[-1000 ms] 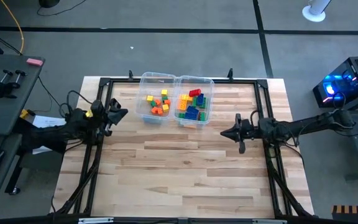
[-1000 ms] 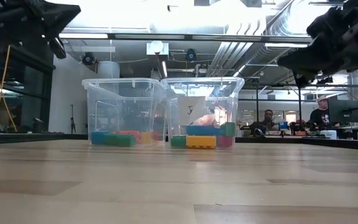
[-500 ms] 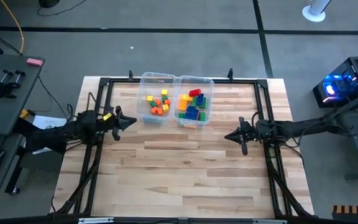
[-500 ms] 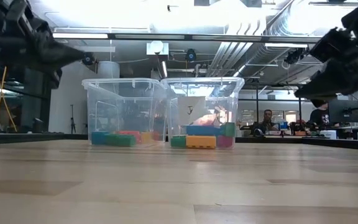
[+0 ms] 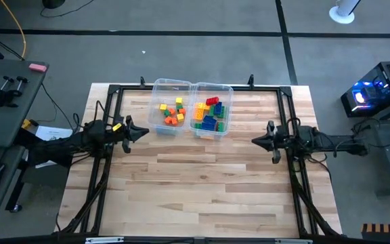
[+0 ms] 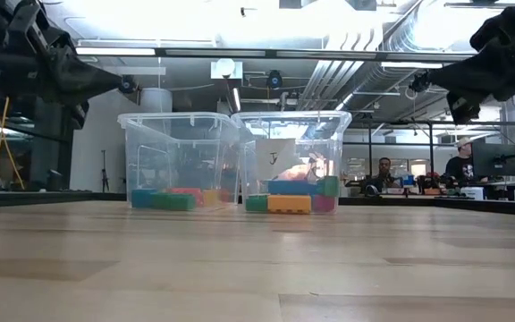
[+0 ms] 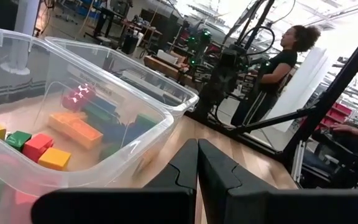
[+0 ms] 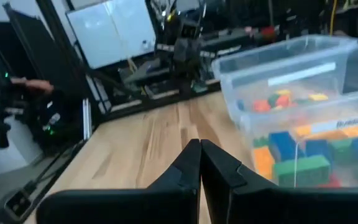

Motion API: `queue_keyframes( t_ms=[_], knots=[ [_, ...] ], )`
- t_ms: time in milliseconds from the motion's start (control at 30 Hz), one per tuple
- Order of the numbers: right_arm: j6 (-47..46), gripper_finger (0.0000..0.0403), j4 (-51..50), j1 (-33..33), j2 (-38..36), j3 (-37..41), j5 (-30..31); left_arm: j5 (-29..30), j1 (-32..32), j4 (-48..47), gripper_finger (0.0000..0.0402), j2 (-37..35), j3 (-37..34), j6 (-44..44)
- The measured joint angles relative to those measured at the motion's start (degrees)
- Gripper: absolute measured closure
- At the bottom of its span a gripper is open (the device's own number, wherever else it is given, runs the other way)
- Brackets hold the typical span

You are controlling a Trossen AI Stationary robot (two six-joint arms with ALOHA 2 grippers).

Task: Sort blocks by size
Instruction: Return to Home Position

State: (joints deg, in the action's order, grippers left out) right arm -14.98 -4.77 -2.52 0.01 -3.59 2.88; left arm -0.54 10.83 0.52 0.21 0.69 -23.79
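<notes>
Two clear bins stand side by side at the table's far middle. The left bin (image 5: 170,108) holds small cube blocks (image 5: 173,114) in orange, yellow, green and red. The right bin (image 5: 211,112) holds longer blocks (image 5: 210,116) in blue, green, yellow and red. Both bins show in the low view, the left bin (image 6: 179,161) and the right bin (image 6: 290,161). My left gripper (image 5: 143,132) is shut and empty, above the table left of the bins, pointing toward them (image 7: 197,165). My right gripper (image 5: 254,141) is shut and empty, right of the bins (image 8: 200,165).
Black frame rails run along the table's left side (image 5: 103,176), right side (image 5: 298,183) and far edge. Beyond the table, a person (image 7: 278,68) stands by equipment, and others sit in the room behind (image 6: 384,170).
My left gripper has gone down and a little toward the table's near edge and the bins, then kept still. My right gripper has drawn back toward the table's right edge, away from the bins. The blocks and bins have not moved.
</notes>
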Motion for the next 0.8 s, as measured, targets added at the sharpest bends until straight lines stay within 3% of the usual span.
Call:
queue_keyframes(
  t_ms=[300, 800],
  knots=[
    [0.0, 0.0398, 0.5, 0.7, 0.8, 0.0, 0.3, 0.0, -4.0, 0.2, 0.0401, 0.1, 0.0, 0.0],
    [0.0, 0.0398, -0.4, 0.7, 0.7, 0.0, 0.3, 0.1, -4.1, 0.1, 0.0401, 0.2, 0.0, 0.0]
  ],
)
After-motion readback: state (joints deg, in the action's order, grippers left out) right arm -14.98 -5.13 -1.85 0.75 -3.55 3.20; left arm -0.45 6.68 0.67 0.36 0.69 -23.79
